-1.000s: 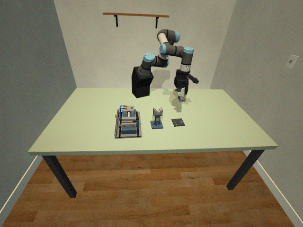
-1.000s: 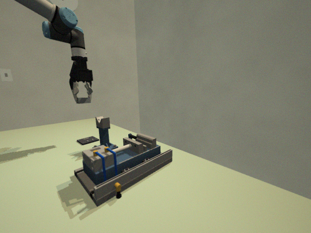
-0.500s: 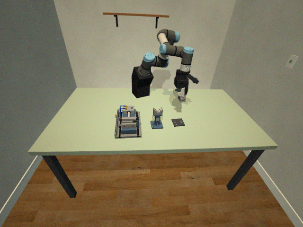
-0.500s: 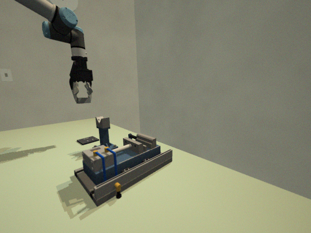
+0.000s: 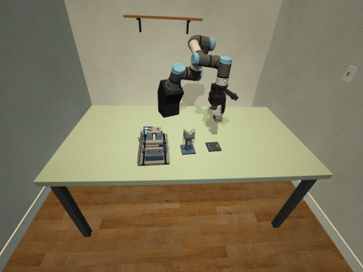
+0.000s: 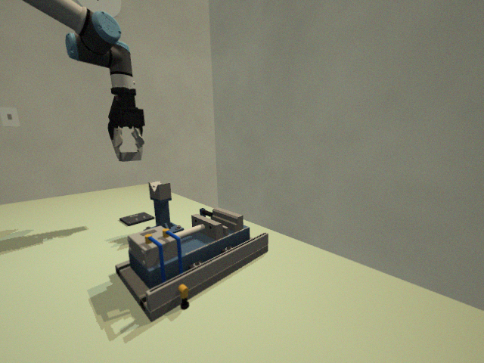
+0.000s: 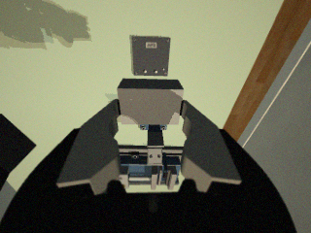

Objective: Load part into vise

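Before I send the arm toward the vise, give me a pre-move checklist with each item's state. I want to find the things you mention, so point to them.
1. Gripper (image 5: 218,118) (image 6: 129,155) (image 7: 150,101) closed on the part (image 5: 217,118) (image 6: 129,156) (image 7: 151,104): ok.
2. Part lifted off the infeed plate (image 5: 213,146) (image 6: 136,218) (image 7: 151,55): ok.
3. Vise (image 5: 154,157) (image 6: 195,249) (image 7: 138,170) open, with no part between its jaws: ok.
4. V-block (image 5: 189,134) (image 6: 160,191) unoccupied, should a regrip be needed: ok.
5. Milled slot facing up: cannot tell; no view shows the slot clearly.
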Controlling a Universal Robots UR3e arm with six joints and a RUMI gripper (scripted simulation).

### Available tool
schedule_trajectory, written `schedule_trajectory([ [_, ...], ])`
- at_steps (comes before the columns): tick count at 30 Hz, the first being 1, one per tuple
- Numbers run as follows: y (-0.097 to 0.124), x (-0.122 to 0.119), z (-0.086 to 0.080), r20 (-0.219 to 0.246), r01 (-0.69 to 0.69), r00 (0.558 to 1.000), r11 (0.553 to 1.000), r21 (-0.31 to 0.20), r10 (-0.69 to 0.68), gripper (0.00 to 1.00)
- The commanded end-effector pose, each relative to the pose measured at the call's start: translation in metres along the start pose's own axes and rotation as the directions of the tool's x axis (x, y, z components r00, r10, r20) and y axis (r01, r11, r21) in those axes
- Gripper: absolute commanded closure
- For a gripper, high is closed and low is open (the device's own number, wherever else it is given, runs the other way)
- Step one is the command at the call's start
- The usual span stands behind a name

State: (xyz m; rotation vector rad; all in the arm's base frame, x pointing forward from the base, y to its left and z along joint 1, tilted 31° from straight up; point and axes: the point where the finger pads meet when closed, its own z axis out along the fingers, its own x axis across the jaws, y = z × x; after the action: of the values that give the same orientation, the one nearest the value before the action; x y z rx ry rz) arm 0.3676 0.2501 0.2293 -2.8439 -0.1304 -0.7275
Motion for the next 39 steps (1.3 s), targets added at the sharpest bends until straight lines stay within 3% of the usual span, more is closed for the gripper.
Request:
schedule_trajectory([
  [1,-0.0003,0.0009,-0.0010,-0.003,-0.001,1.000,1.000,0.001,0.001,1.00],
  [39,0.0024,0.0022,-0.0007,-0.002,-0.052,0.999,0.999,0.000,0.052,1.00],
])
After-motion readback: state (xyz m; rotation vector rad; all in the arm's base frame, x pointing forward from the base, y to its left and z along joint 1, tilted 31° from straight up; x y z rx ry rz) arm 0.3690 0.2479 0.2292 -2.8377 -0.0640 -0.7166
